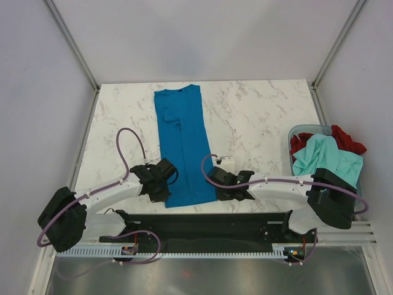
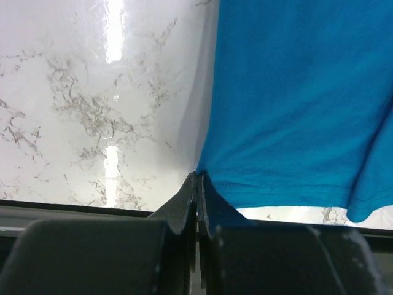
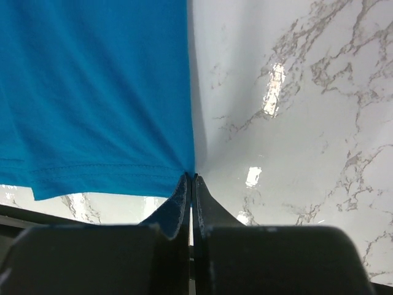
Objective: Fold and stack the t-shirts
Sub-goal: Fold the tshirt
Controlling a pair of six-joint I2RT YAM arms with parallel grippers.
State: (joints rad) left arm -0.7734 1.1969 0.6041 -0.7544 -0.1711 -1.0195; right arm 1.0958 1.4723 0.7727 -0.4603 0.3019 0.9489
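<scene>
A: Blue t-shirt (image 1: 181,144), where does it lie?

B: Flat on the marble table (image 1: 258,117), folded lengthwise into a long narrow strip. Collar at the far end, hem toward the arm bases.

A: Left gripper (image 1: 164,187)?

B: At the near left hem corner. Wrist view: its fingers (image 2: 184,200) are pressed together with no gap, and the corner of the fabric is pinched at the tips.

A: Right gripper (image 1: 218,189)?

B: Mirror case, at the near right hem corner. Its fingers (image 3: 179,203) are fully closed and the stitched hem edge runs straight into the tips. The cloth beside each pinch lifts slightly off the marble.

A: The other shirts?

B: The mint-teal t-shirt (image 1: 325,157) and the red t-shirt (image 1: 347,138) are heaped unfolded in the basket (image 1: 293,132) at the table's right edge, well apart from the blue one. The mint-teal lies on top and spills over the near rim.
</scene>
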